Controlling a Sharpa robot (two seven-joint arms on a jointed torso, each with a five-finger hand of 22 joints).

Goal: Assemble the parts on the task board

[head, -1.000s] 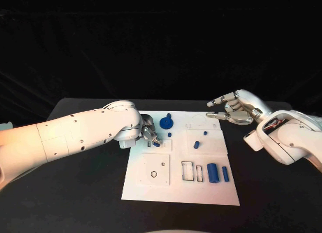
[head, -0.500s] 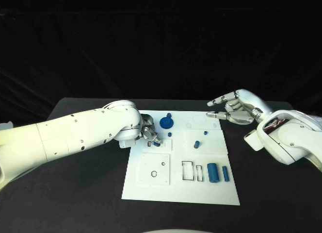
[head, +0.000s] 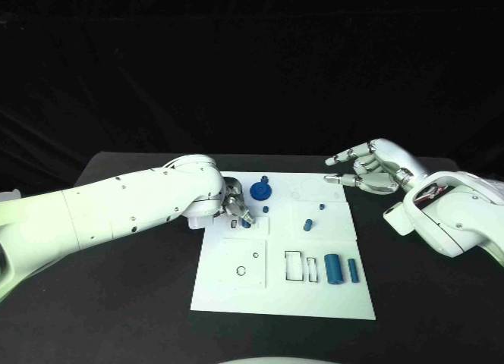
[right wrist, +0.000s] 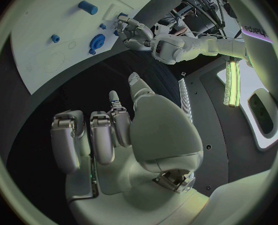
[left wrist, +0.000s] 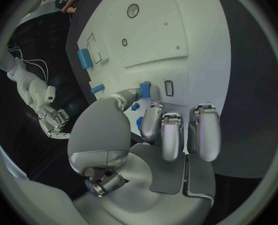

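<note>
The white task board (head: 283, 292) lies mid-table. At its far left part my left hand (head: 230, 207) pinches a small blue part (head: 246, 222) between thumb and a finger, low over the board. In the left wrist view this blue part (left wrist: 144, 90) sits beside a small rectangular slot (left wrist: 169, 87). A blue gear-shaped part (head: 261, 187), a small peg (head: 267, 209) and a short cylinder (head: 308, 224) lie farther in. My right hand (head: 367, 171) hovers off the board's far right corner, fingers apart, holding nothing.
Two blue cylinders (head: 333, 268) (head: 353, 270) lie at the board's near right, beside outlined rectangular slots (head: 294, 266). A square inset with a round hole (head: 241, 271) is at the near left. Black table (head: 121, 303) surrounds the board.
</note>
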